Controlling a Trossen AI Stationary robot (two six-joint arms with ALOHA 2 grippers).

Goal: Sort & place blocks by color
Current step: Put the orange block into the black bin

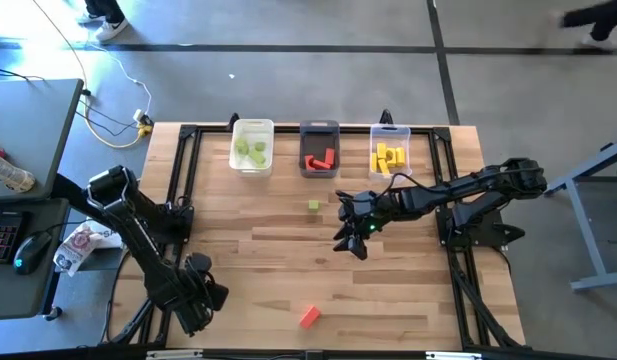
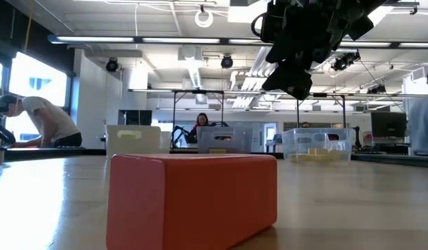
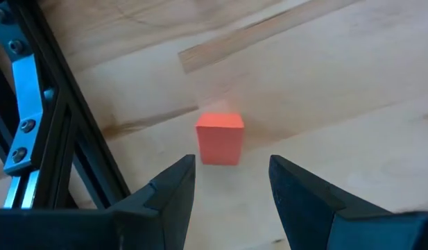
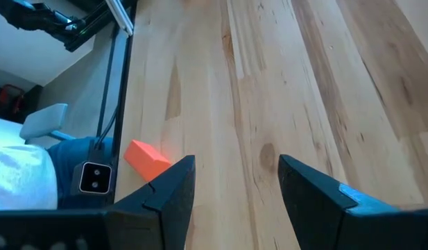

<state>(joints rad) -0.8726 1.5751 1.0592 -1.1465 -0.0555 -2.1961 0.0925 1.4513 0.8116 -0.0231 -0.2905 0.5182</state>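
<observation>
Two blocks lay loose on the wooden table [image 1: 268, 250]: one short red bar [image 1: 309, 317] near the front edge, its long axis running diagonally, and one small light-green cube [image 1: 314, 206] mid-table. Three bins held the others. The left gripper [image 1: 203, 300] and right gripper [image 1: 350, 236] were both open, empty.

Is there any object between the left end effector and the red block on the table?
Nothing visible. In the left wrist view the red block lies on bare wood just ahead of the open left end effector. The high view shows only bare table between them.
</observation>
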